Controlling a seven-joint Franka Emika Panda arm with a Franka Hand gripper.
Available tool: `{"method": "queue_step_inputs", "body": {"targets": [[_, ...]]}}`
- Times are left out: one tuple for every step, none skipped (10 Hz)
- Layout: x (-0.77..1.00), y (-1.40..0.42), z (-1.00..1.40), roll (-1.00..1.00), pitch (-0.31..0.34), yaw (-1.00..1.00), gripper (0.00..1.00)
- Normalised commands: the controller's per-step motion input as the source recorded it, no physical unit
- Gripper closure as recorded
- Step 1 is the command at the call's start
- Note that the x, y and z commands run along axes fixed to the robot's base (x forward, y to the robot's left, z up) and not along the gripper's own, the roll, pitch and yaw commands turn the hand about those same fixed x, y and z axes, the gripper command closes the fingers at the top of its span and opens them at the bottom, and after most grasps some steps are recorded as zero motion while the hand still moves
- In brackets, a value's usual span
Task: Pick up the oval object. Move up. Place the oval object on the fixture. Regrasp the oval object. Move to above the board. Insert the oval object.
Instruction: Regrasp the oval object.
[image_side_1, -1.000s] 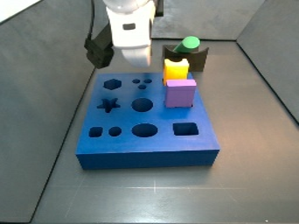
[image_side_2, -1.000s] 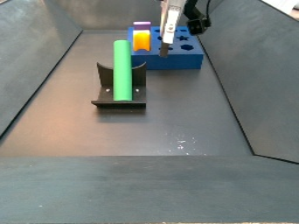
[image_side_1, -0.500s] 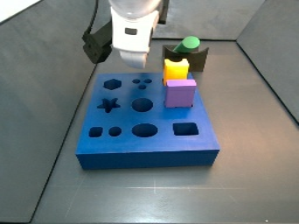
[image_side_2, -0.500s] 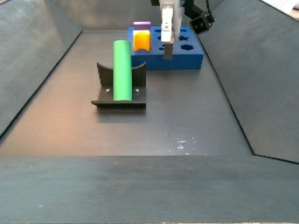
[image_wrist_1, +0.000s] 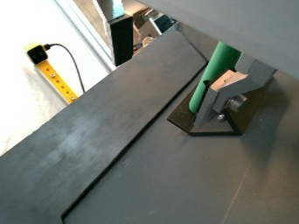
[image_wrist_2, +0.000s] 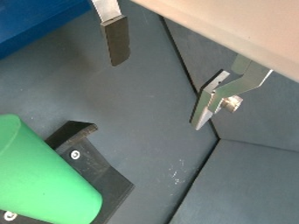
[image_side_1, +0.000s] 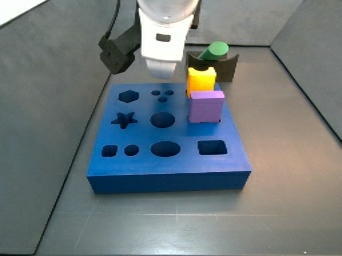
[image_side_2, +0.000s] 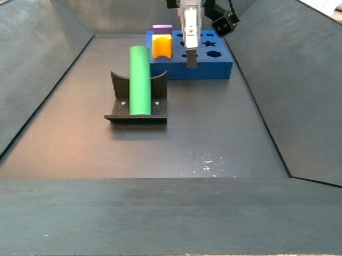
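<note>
The green oval object lies tilted in the notch of the dark fixture, apart from the blue board. In a side view its end shows on the fixture behind the board. My gripper hangs open and empty over the board's far edge, also seen in a side view. In both wrist views the fingers stand wide apart with nothing between them; the gripper faces bare floor beside the oval object.
A yellow block and a purple cube stand in the board's right side. Grey walls enclose the floor on all sides. The fixture sits on open floor.
My gripper has turned slightly in place over the board's far edge. It stays open. The oval object has not moved.
</note>
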Motion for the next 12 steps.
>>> {"method": "queue_step_inputs", "body": {"targets": [[0.04, -0.04, -0.01, 0.06, -0.111, 0.27, 0.0], [0.04, -0.04, -0.01, 0.06, -0.122, 0.2, 0.0], [1.0, -0.02, 0.0, 0.04, -0.083, 0.24, 0.0], [1.0, -0.02, -0.01, 0.05, -0.074, 0.18, 0.0], [1.0, -0.02, -0.02, 0.06, -0.064, 0.15, 0.0], [1.0, -0.02, -0.03, 0.08, -0.057, 0.09, 0.0], [1.0, -0.02, -0.03, 0.09, -0.055, 0.06, 0.0], [1.0, -0.02, -0.03, 0.1, -0.042, 0.03, 0.0], [1.0, -0.02, -0.03, 0.1, -0.026, 0.01, 0.0], [1.0, -0.01, -0.04, 0.1, -0.001, -0.01, 0.0], [1.0, -0.01, -0.04, 0.11, 0.018, -0.02, 0.0], [1.0, -0.01, -0.04, 0.1, 0.045, -0.02, 0.0]]}}
